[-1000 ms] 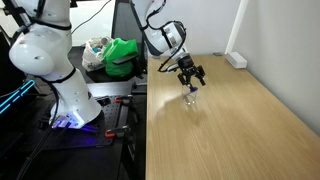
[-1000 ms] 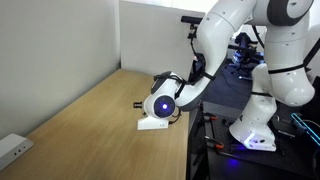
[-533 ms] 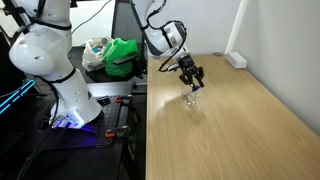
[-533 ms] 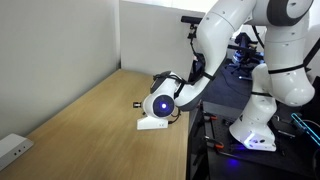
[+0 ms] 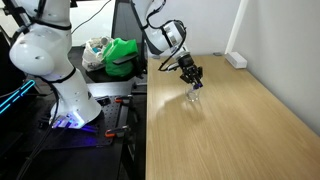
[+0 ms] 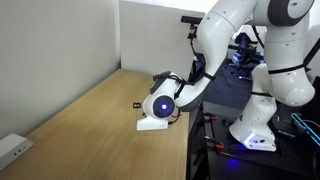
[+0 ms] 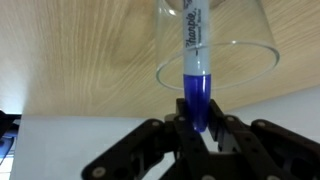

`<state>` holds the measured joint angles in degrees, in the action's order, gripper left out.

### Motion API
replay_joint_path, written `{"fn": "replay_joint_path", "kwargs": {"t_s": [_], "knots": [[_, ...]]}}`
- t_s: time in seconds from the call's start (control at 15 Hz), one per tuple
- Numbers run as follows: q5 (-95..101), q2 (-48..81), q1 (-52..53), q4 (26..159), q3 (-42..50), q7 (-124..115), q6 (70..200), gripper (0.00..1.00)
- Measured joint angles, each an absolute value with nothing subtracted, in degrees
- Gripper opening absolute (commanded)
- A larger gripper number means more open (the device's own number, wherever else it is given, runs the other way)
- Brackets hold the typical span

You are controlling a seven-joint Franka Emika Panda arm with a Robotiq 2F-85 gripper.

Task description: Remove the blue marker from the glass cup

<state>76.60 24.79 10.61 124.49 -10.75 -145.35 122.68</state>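
In the wrist view the blue marker (image 7: 197,75) stands in the glass cup (image 7: 255,30), its white labelled barrel inside the cup and its blue end sticking out past the rim. My gripper (image 7: 198,125) is shut on that blue end, with one black finger (image 7: 176,135) pressed on each side. In an exterior view the gripper (image 5: 191,75) hangs tilted above the small clear glass cup (image 5: 192,96) near the table's edge. In an exterior view the arm's wrist (image 6: 162,105) hides the cup, the marker and the jaws.
The wooden table (image 5: 230,130) stretches away from the cup. A white power strip (image 5: 236,60) lies at its far edge by the wall. A green bag (image 5: 122,55) sits beside the table, and my own white base (image 5: 45,60) stands off the table.
The jaws have closed from wide apart onto the marker's blue end. The arm has barely moved, but the cup and the marker have shifted a little.
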Motion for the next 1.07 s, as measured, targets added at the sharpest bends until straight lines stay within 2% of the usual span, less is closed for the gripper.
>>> {"fn": "replay_joint_path", "kwargs": {"t_s": [1.07], "knots": [[76.6,24.1,16.6,124.3,-12.2,-145.3,114.8,0.06]]}}
